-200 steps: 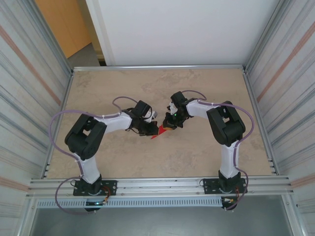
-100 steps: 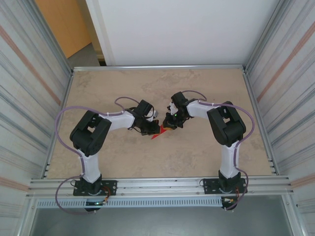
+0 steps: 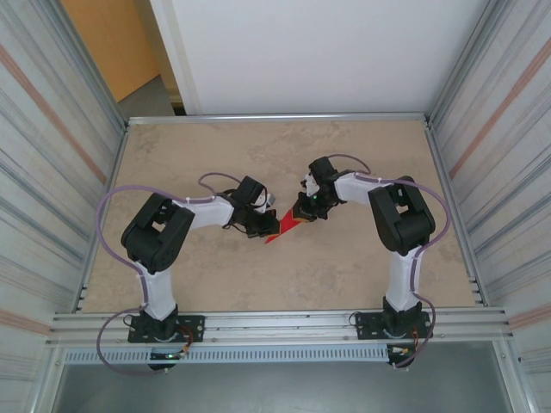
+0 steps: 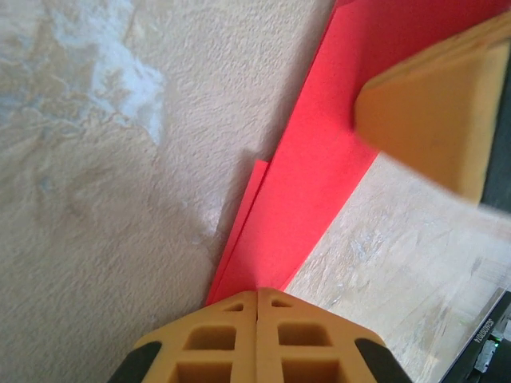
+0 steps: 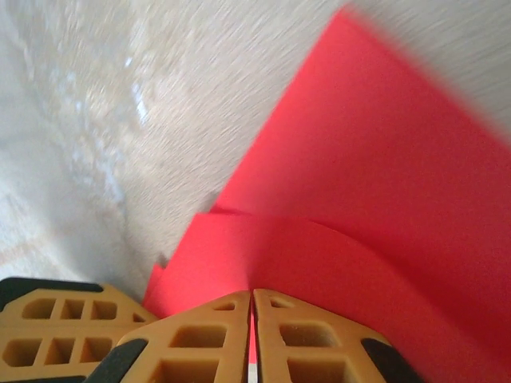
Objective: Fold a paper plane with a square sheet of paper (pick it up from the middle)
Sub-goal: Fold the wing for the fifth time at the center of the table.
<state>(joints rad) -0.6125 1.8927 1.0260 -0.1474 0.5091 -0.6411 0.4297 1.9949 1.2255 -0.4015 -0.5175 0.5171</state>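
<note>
**A:** Starting at the near edge, what are we looking at?

**B:** We are looking at two black-and-white arms rising from the aluminium rail (image 3: pixel 275 323). They are bending inward over the beige, stone-patterned table (image 3: pixel 215 284).

**A:** Where is the task's thing lying?

**B:** The thin, bright red sheet of paper (image 3: pixel 281 230), folded into a narrow pointed shape, is sitting near the table's middle, between the two wrists. We cannot tell whether it is resting on the surface or hanging just above it.

**A:** How is the left gripper (image 4: pixel 256 295) standing?

**B:** Its orange fingers (image 4: pixel 215 343) are pressing flat together. We are seeing them pinching one end of the paper, which is running out from between them as a slim strip.

**A:** And the right gripper (image 5: pixel 253 294)?

**B:** Its fingers (image 5: pixel 319 343) are closing tight too, with a sliver of red showing in the seam. They are gripping the other end, where an upper layer is bowing up in a curve.

**A:** Farther out?

**B:** We are seeing bare tabletop, then a white panel (image 3: pixel 327 52) standing behind the far edge.
</note>
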